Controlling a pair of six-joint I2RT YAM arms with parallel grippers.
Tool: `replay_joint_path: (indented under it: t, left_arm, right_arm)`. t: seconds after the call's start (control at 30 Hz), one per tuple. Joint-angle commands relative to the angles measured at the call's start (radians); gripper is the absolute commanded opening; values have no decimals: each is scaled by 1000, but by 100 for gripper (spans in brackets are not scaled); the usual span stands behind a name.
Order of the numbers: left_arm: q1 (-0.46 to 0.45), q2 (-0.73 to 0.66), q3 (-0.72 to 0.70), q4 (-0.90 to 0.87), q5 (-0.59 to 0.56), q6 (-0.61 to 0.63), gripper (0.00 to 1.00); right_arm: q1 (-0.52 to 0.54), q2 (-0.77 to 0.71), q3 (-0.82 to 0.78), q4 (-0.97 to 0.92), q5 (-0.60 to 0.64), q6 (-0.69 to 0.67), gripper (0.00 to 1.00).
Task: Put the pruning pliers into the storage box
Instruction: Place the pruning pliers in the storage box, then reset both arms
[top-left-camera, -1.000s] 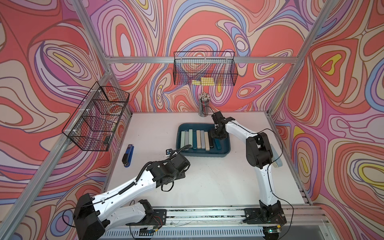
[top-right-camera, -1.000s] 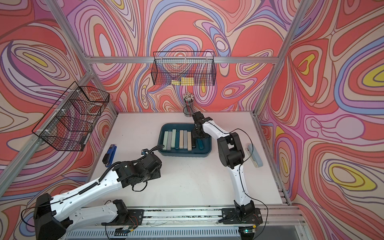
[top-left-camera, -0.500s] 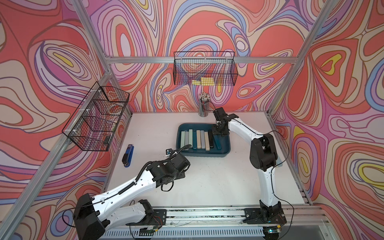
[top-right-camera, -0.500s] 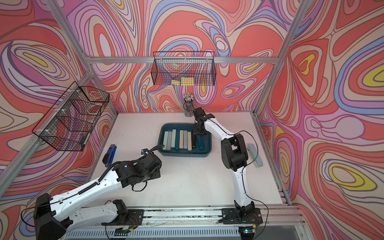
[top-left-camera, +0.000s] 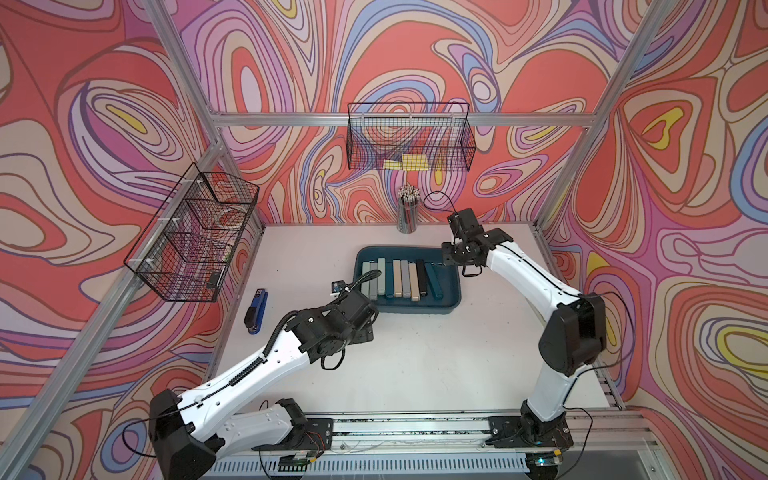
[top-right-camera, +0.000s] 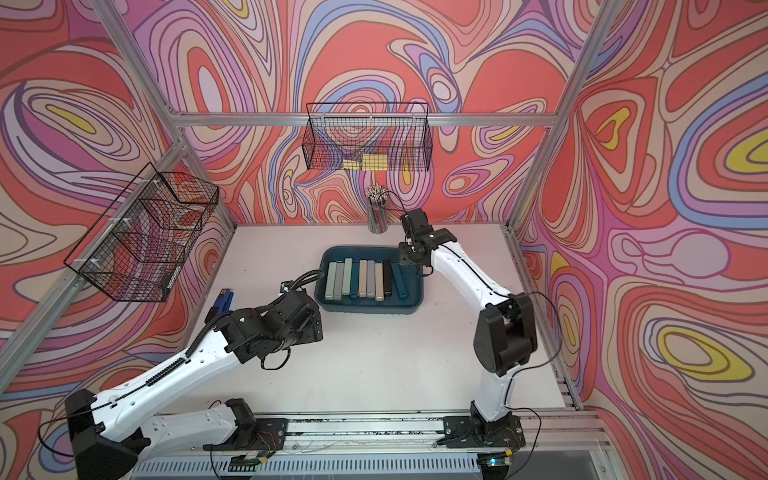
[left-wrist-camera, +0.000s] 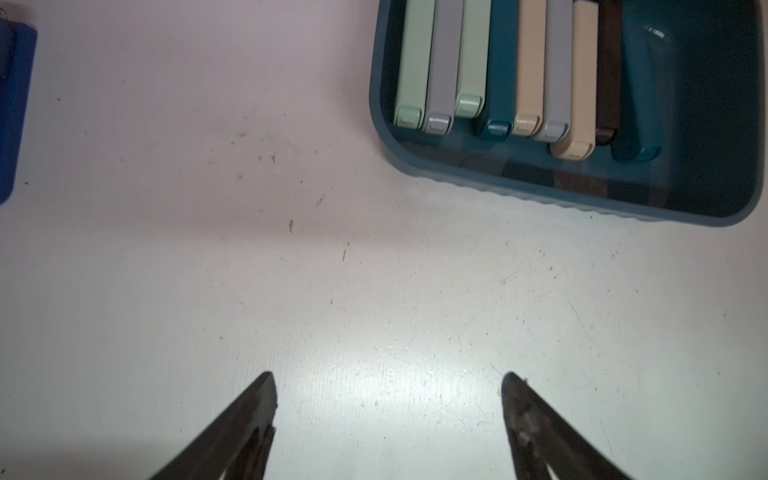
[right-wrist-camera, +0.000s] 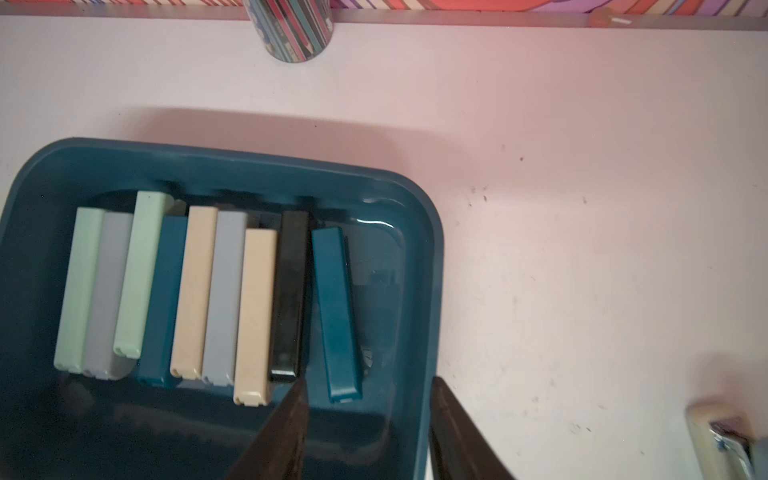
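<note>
The storage box (top-left-camera: 409, 308) (top-right-camera: 371, 308) is a shallow dark teal tray at the middle back of the table. Several long plastic bars (top-left-camera: 400, 279) (top-right-camera: 365, 278) (right-wrist-camera: 224, 291) lie in it side by side: pale green, grey, beige, dark teal and one black. My right gripper (right-wrist-camera: 368, 380) (top-left-camera: 449, 258) hovers over the box's back right corner. It is open and holds nothing, its fingers (right-wrist-camera: 291, 415) either side of the box's right wall. My left gripper (left-wrist-camera: 388, 376) is wide open over bare table, in front of the box's left corner (left-wrist-camera: 399, 166). The wrist hides it in both top views.
A blue-and-black stapler (top-left-camera: 257, 311) (left-wrist-camera: 12, 112) lies on the left. A striped pencil cup (top-left-camera: 407, 214) (right-wrist-camera: 291, 33) stands behind the box. Black wire baskets hang on the back wall (top-left-camera: 409, 141) and left wall (top-left-camera: 191, 237). A beige and metal object (right-wrist-camera: 715, 432) lies right of the box.
My right gripper has drawn back from inside the box toward its right edge, and that arm's elbow has swung out to the right. The left arm has risen a little and its gripper has opened wider.
</note>
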Motion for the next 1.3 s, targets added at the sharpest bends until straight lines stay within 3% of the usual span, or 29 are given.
replay_joint_path:
  t: [0.0, 0.13, 0.23, 0.3, 0.33, 0.4, 0.57, 0.7, 0.8, 0.87, 0.97, 1.03, 1.13, 1.17, 1.23, 1.27]
  left_arm:
    - [74, 8, 40, -4, 0, 137, 88]
    - [201, 22, 47, 90, 43, 272, 89]
    - [325, 17, -5, 205, 65, 371, 99]
    - [425, 10, -72, 321, 116, 465, 99]
    - [466, 7, -103, 378, 142, 508, 99]
    - [543, 6, -170, 512, 166, 597, 99]
    - [614, 30, -370, 920, 138, 833, 99]
    - [719, 197, -468, 1188, 184, 842, 99]
    - [732, 306, -518, 1412, 183, 884, 99]
    - [735, 343, -488, 1421, 172, 884, 99]
    - [765, 398, -516, 1537, 307, 878, 99]
    - [772, 381, -564, 1565, 313, 869, 99]
    - [776, 424, -692, 1851, 362, 885, 100]
    - [776, 428, -697, 1876, 367, 885, 99]
    - [776, 409, -657, 1757, 331, 867, 99]
    - [777, 428, -669, 1809, 324, 867, 100]
  right_arm:
    - [17, -167, -135, 123, 85, -48, 49]
    - [20, -349, -297, 227, 165, -68, 52]
    - [20, -468, -409, 309, 195, -82, 71]
    - [20, -516, -465, 357, 245, -83, 79]
    - [21, -527, -500, 398, 286, -85, 89]
    - [20, -555, -647, 584, 340, -171, 98]
    - [3, -611, -953, 1015, 381, -338, 98]
    - [-115, -566, -1008, 1071, 280, -197, 98]
    - [-142, -546, -1082, 1210, 261, -225, 98]
    - [-155, -516, -1128, 1325, 279, -257, 99]
    - [-195, -421, -1142, 1385, 251, -285, 98]
    - [-215, -352, -1180, 1491, 229, -285, 98]
    - [-247, -252, -1204, 1667, 176, -277, 98]
    - [-264, -217, -1194, 1709, 157, -283, 97]
    - [-281, -113, -1170, 1787, 143, -298, 97]
    - [-291, -76, -1158, 1807, 109, -308, 94]
